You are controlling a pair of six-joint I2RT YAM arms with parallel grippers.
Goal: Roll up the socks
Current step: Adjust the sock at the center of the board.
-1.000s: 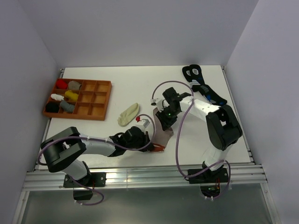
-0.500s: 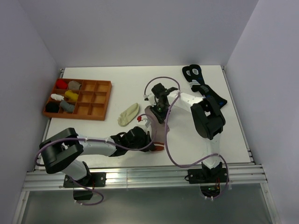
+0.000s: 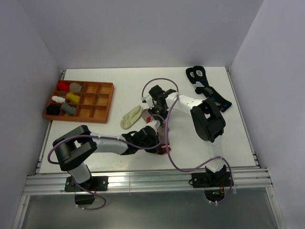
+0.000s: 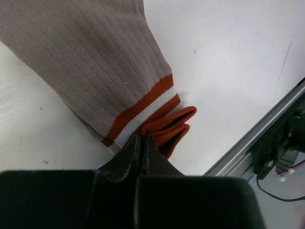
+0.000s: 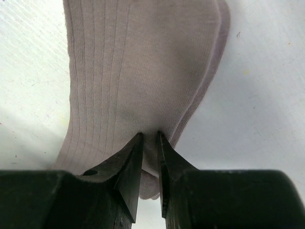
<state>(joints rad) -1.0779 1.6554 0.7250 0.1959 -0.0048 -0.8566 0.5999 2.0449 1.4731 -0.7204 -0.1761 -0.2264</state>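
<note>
The taupe sock [image 4: 90,67], ribbed, with a red-and-white striped cuff whose red end is folded over, lies stretched flat on the desk [image 3: 238,138], well right of the tray [image 3: 113,98]. The pale cream sock [image 3: 131,117] lies flat and slanted just right of that tray, between it and the taupe sock

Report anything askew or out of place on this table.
The taupe sock has a bunched striped cuff: a red fold pokes out beside the left gripper pinching it. The cream sock lies apart, slantwise. Nothing spilled or torn.
</note>
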